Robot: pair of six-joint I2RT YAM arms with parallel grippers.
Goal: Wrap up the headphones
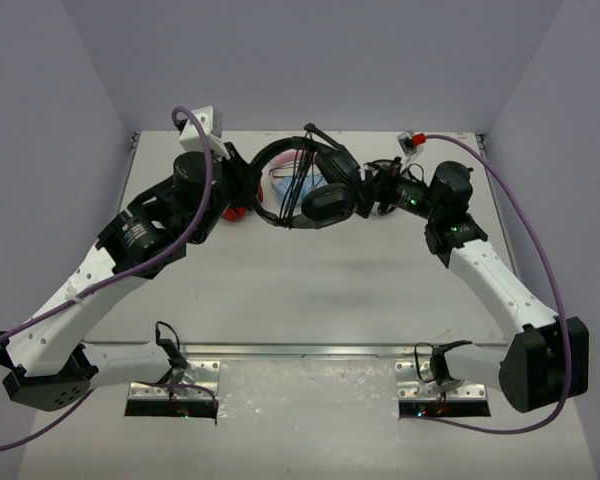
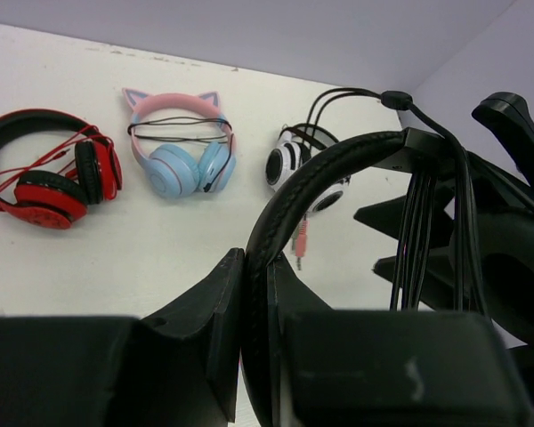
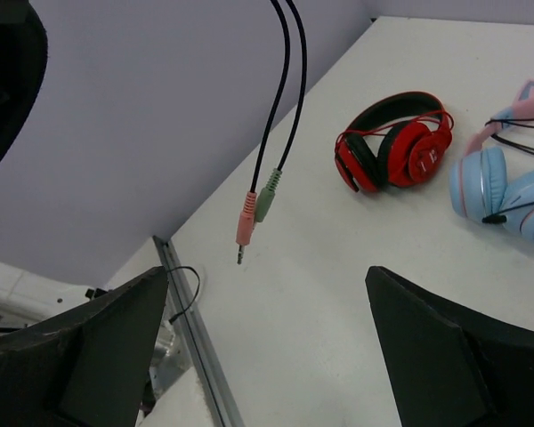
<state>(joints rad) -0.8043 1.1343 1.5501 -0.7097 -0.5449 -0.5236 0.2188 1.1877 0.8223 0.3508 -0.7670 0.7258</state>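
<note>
So both arms are stretched out toward the far half of the counter (image 1: 310,290). The left hand (image 2: 254,302) is clamped tight on the thin headband (image 2: 334,162) of the black headphones (image 1: 325,200), fingers pinched right up against the band from either side, and the whole set is held up off the counter between the two hands. A few strands of the black cable (image 2: 409,240) are looped over the band near the far ear cup. The right hand (image 3: 267,294) is wide open with nothing in it, just beside that ear cup in the overhead view. The cable's pink and green plugs (image 3: 254,209) dangle in the air in front of it. Beyond all that, lying flat on the counter, are a red pair (image 2: 49,178), a pink-and-blue cat-ear pair (image 2: 182,156) with its cord wrapped around it, and a white-and-black pair (image 2: 289,160), partly hidden behind the headband.
</note>
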